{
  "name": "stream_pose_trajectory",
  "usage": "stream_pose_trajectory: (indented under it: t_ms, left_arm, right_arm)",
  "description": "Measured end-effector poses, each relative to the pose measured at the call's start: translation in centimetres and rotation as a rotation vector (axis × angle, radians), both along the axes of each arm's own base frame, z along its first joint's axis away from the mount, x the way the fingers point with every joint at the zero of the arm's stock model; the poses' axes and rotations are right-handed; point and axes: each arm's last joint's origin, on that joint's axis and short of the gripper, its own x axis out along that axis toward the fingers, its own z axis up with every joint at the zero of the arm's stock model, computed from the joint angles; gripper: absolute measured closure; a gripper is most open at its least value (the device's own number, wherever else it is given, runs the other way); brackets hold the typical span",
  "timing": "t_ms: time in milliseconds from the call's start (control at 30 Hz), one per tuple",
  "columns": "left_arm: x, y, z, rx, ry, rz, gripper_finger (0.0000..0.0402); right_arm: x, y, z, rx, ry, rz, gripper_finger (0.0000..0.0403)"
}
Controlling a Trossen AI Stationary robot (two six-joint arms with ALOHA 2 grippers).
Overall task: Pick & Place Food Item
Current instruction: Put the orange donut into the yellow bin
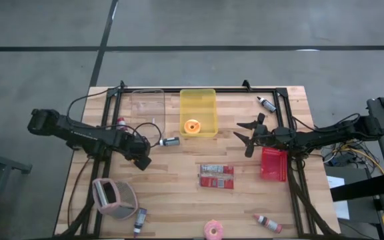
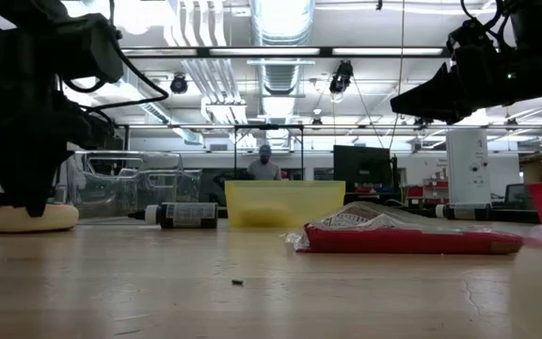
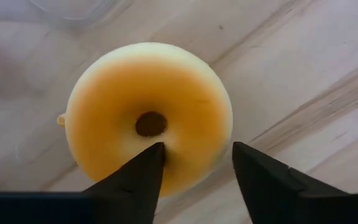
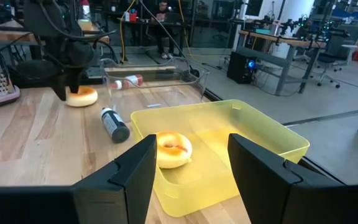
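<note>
A yellow-glazed donut lies flat on the wooden table, left of centre; it also shows in the low view and the right wrist view. My left gripper points down over it, open. One finger stands by the donut's hole and the other outside its rim. In the high view my left gripper hides the donut. My right gripper is open and empty in the air right of the yellow bin. A second donut lies in that bin. My left gripper straddles one side of the donut's ring from above, fingers pointing down. One fingertip is at the hole and the other is past the outer edge. The donut lies flat on the table. I cannot tell whether the fingers touch it.
A clear bin stands left of the yellow bin. A small bottle lies near my left gripper. Red packets, a red basket, a pink donut, a pink-rimmed grater and other bottles lie around.
</note>
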Motion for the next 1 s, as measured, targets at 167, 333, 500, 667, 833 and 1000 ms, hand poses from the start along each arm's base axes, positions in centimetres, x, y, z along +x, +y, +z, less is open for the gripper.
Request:
stream_pose_trajectory:
  t_ms: [167, 333, 500, 667, 833, 1000]
  left_arm:
    - [0.0, 0.0, 0.0, 0.003, 0.001, 0.005, 0.0288]
    - [-0.1, 0.0, 0.0, 0.003, 0.005, 0.015, 0.0332]
    - [0.0, 0.0, 0.0, -0.020, 0.007, 0.014, 0.0343]
    - [0.2, -0.2, 1.1, -0.068, 0.014, 0.010, 0.0344]
    - [0.3, -0.3, 4.0, -0.078, 0.024, 0.043, 0.0344]
    - [1.0, -0.2, 8.5, -0.028, -0.039, 0.063, 0.0344]
  right_arm:
    - [0.0, 0.0, 0.0, 0.000, 0.000, 0.000, 0.0207]
    - [0.0, 0.0, 0.0, 0.000, 0.000, 0.000, 0.0207]
    - [0.0, 0.0, 0.0, 0.000, 0.000, 0.000, 0.0207]
    - [0.0, 0.0, 0.0, 0.000, 0.000, 0.000, 0.0207]
    - [0.0, 0.0, 0.0, 0.000, 0.000, 0.000, 0.0207]
    - [0.0, 0.0, 0.0, 0.000, 0.000, 0.000, 0.0207]
